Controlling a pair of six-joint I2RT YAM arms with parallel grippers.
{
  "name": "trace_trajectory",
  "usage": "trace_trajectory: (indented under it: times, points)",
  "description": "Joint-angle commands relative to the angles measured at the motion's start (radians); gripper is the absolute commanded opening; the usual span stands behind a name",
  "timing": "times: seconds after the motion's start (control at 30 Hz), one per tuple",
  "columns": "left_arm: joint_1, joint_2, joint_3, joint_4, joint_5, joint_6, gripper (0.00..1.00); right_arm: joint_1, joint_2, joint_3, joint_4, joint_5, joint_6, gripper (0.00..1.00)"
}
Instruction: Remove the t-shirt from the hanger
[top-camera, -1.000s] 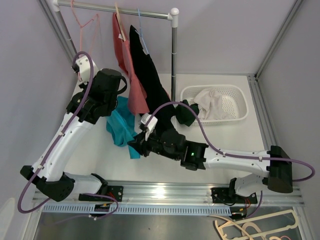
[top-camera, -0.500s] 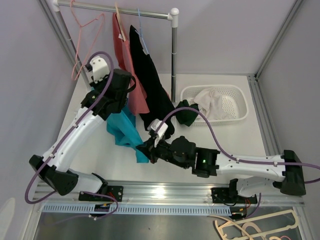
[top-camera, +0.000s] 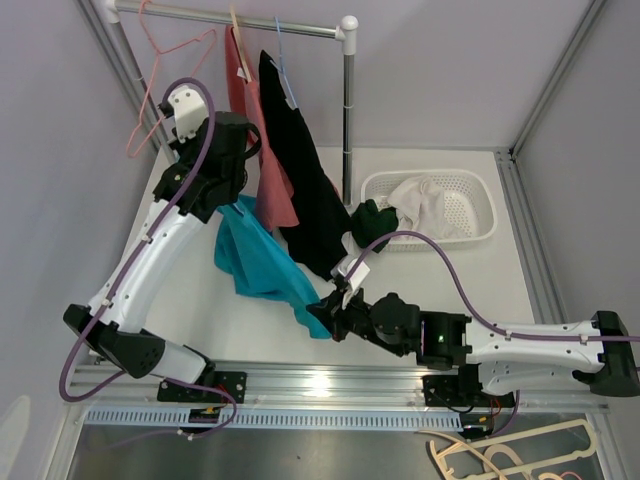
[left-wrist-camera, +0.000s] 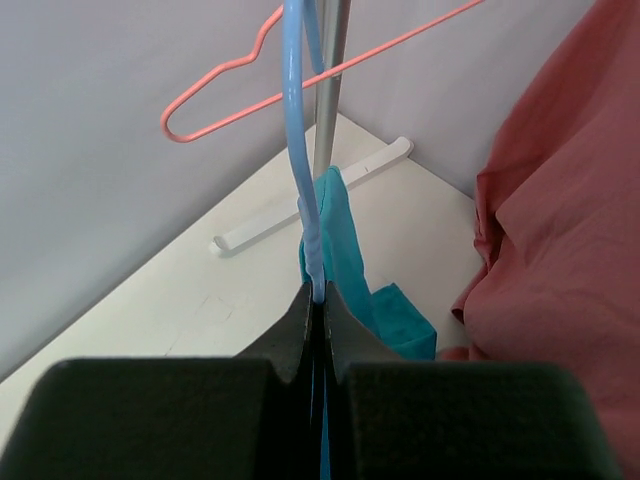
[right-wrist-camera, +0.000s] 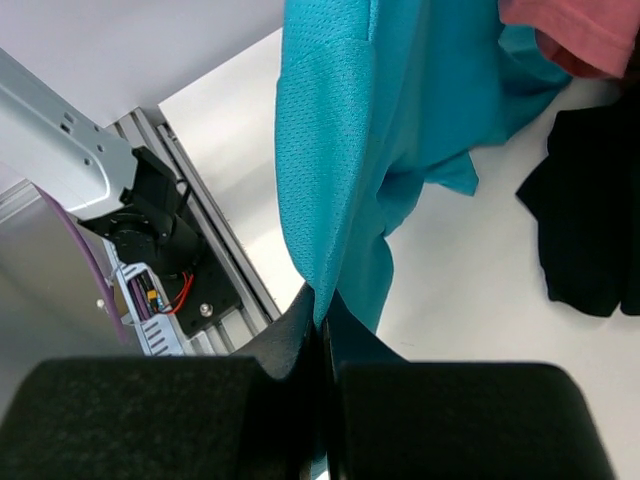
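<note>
While my left end effector (left-wrist-camera: 317, 300) clamps the blue hanger (left-wrist-camera: 295, 150) toward the far-left corner of the counter (top-camera: 470, 280), my right end effector (right-wrist-camera: 320, 318) pinches the t-shirt (right-wrist-camera: 340, 150), apparently by its hem, near the front edge.

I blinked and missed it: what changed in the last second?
The left fingers, shut on the blue hanger, moved it toward the back. The right fingers, shut on the teal shirt, pulled it toward the near edge, stretching it. The red shirt, black garment and basket stayed put.
</note>
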Motion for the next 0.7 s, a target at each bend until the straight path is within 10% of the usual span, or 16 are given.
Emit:
trace_trajectory:
  times: [0.0, 0.67]
  points:
    - [0.02, -0.008, 0.06, 0.053, -0.026, 0.042, 0.01, 0.018, -0.001, -0.006, 0.007, 0.033, 0.017, 0.0]
    - [0.085, -0.065, 0.023, 0.08, 0.015, 0.105, 0.01, 0.018, -0.107, -0.049, -0.04, 0.085, 0.028, 0.0]
